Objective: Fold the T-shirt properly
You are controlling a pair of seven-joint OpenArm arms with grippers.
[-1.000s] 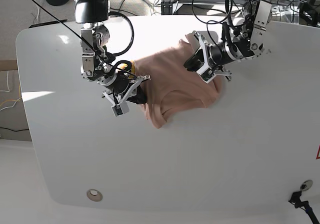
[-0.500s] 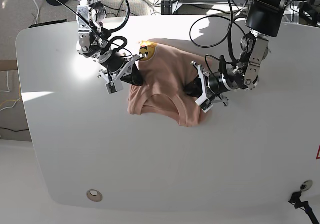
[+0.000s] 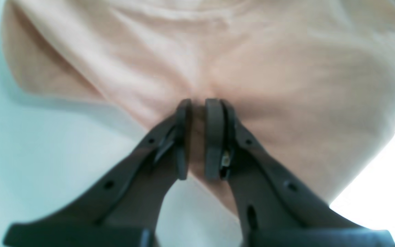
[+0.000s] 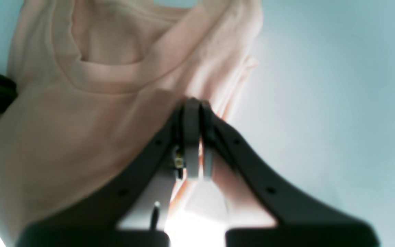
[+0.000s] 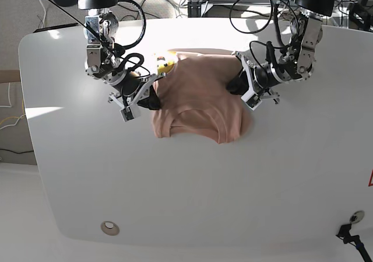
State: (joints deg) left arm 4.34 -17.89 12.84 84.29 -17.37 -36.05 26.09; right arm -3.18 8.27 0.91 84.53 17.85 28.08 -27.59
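The salmon-pink T-shirt (image 5: 201, 95) is held roughly square over the white table (image 5: 192, 180), its ribbed neckline (image 5: 189, 125) toward the front edge. Part of a yellow graphic (image 5: 164, 64) shows at its far left corner. My left gripper (image 5: 234, 88), on the base view's right, is shut on the shirt's right side. In the left wrist view the left gripper (image 3: 199, 104) pinches a fold of T-shirt (image 3: 252, 68) between its pads. My right gripper (image 5: 153, 101) is shut on the shirt's left edge. In the right wrist view the right gripper (image 4: 194, 103) clamps T-shirt (image 4: 63, 137) cloth just beside the neckline (image 4: 115, 77).
Black cables (image 5: 140, 17) loop behind both arms at the table's far edge. A round metal fitting (image 5: 109, 228) sits in the tabletop near the front left. A cable plug (image 5: 348, 234) lies off the front right corner.
Both grippers stay shut on the shirt. The left gripper has pulled its side back and to the base view's right. The right gripper has moved a little toward the front. The yellow graphic still shows.
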